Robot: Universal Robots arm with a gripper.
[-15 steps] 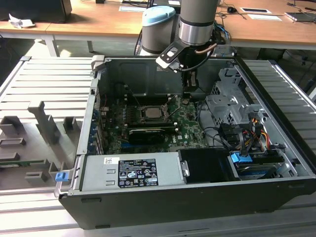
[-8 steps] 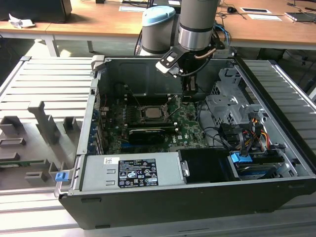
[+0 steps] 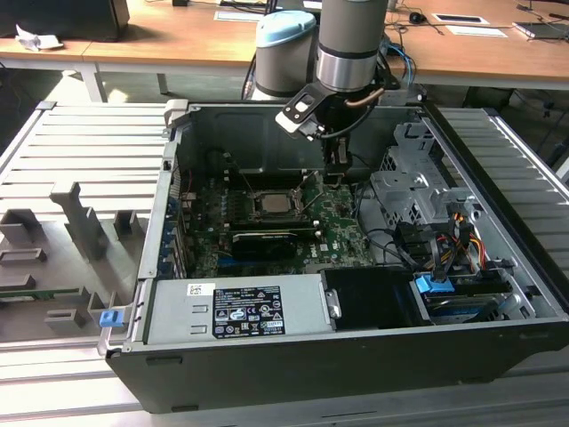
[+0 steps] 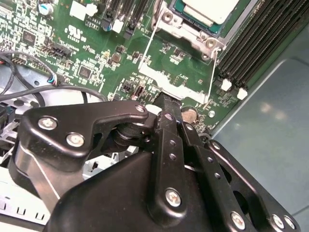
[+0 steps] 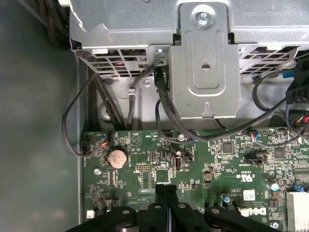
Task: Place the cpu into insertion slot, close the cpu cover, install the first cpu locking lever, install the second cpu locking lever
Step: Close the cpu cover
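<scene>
One end effector [image 4: 166, 104], fingers pressed shut, over green board [image 5: 217, 159] – cpu [image 4: 212, 9] in insertion slot [image 4: 193, 34] nr its tip

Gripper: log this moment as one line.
gripper shut, at free edge of raised cpu cover | cpu seated in insertion slot | cpu cover not closed

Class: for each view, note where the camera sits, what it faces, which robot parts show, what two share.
Exterior view: off the arm, looking down into the case; arm, claw show.
Second wrist view: at wrist, faces cpu past claw.
First wrist view: at wrist, faces board past claw.
Both wrist views share board, claw.
</scene>
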